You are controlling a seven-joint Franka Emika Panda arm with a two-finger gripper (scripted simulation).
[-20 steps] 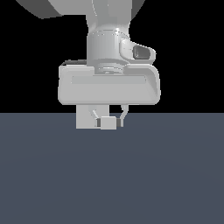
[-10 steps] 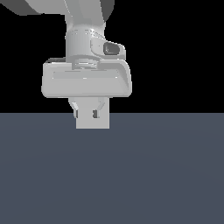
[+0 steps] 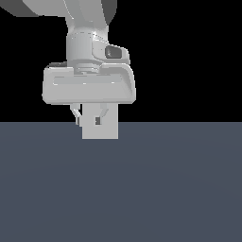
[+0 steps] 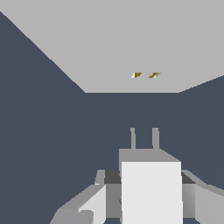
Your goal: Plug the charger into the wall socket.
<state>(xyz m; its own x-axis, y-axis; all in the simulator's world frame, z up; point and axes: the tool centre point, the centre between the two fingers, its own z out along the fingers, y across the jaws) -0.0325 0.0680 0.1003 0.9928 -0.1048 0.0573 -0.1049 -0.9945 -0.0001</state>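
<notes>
Your white robot gripper (image 3: 90, 118) was clamped on the small light-grey boxy charger (image 4: 151, 188).
Its thin prongs (image 4: 143, 138) pointed at the flat light-grey square socket panel (image 4: 109, 48), near its yellowish holes (image 4: 145, 75) but apart.

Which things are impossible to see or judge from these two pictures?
- Exterior view: the socket's holes do not show at all; the pincer and charger stand in front.
- Exterior view: the prongs are hidden behind the charger's body.
- Wrist view: the socket is cut off by the picture's edges.
- Wrist view: the gap between the prongs and the holes cannot be judged.
</notes>
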